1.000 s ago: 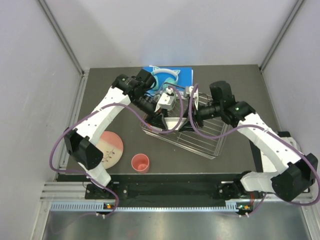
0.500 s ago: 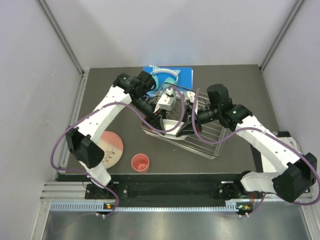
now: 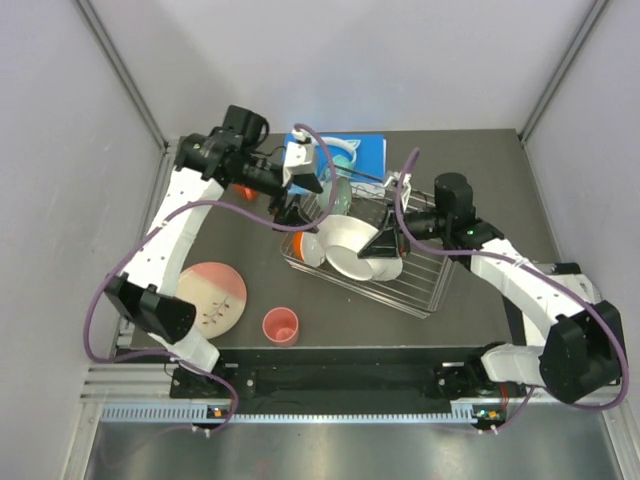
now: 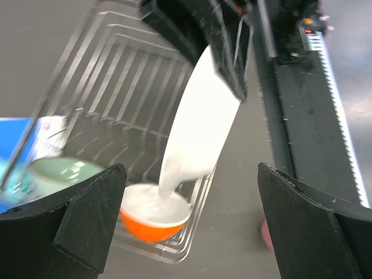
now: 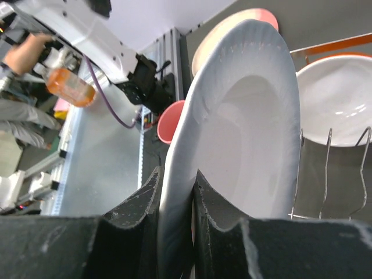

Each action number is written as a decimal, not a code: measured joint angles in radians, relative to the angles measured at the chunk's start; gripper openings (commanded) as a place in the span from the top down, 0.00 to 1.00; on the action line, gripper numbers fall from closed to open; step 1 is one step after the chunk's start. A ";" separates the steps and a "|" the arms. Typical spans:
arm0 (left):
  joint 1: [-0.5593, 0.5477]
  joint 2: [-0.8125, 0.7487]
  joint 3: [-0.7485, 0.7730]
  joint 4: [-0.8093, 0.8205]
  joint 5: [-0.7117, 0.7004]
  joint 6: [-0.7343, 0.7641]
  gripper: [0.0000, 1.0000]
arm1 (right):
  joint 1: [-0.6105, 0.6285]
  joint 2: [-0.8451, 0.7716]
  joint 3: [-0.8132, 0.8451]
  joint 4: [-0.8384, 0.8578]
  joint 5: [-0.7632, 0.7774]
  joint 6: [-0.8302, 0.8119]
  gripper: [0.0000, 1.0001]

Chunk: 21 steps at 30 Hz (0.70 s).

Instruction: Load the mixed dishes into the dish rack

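Rim of white plate (image 5: 244, 133) between right jaws, left jaws wide

Each arm is built from white link shells joined by black joint housings; compare the left arm (image 3: 170, 235) and the right arm (image 3: 525, 285). Both have black bases mounted at the base rail (image 3: 330, 380). A purple cable (image 3: 100, 300) leaves each base at the base rail and loops loosely outside its arm. In both wrist views you see the jaws as matt black wedges with a grainy, speckled surface.
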 measured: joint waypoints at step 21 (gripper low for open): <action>0.169 -0.246 -0.510 0.327 -0.095 -0.095 0.01 | -0.119 0.406 -0.072 1.158 -0.124 1.104 1.00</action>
